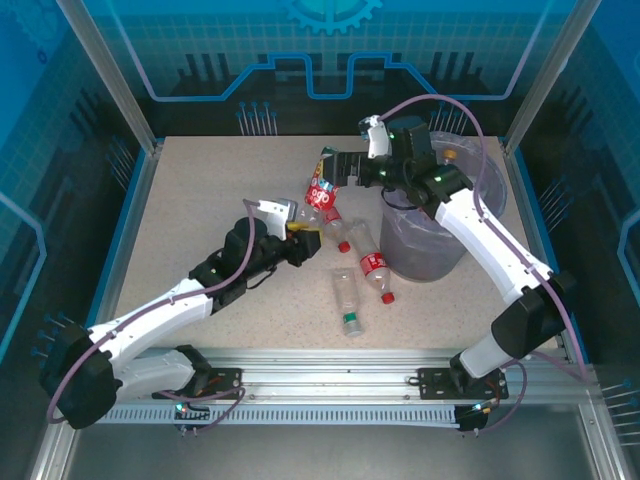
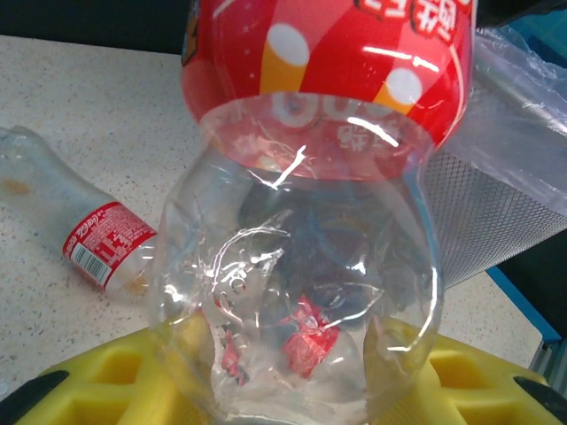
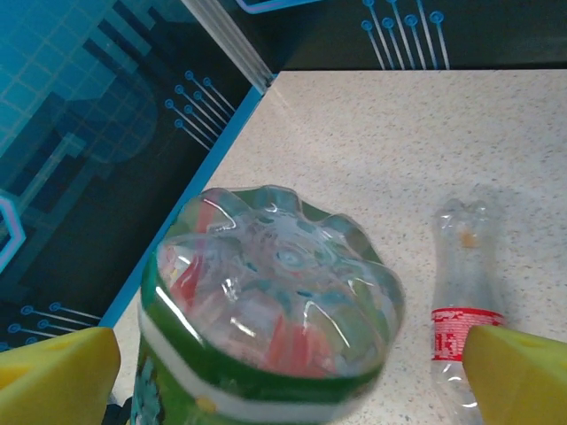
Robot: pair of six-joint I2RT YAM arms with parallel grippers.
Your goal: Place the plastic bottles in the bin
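The right arm (image 1: 500, 250) arches from near right over the bin (image 1: 420, 255), which stands right of centre on the table (image 1: 200, 190). The left arm (image 1: 170, 300) stretches low from near left to centre. The left gripper (image 1: 303, 235) is clenched on a red-labelled bottle (image 1: 322, 193) that tilts base-up. The right gripper (image 1: 335, 165) is spread wide either side of that base, its fingers (image 3: 53, 372) clear of it. Three loose bottles (image 1: 375, 268) lie just left of the bin.

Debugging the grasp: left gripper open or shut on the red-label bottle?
Shut on it: left gripper has its yellow fingers pressed against both sides of the red-label bottle.
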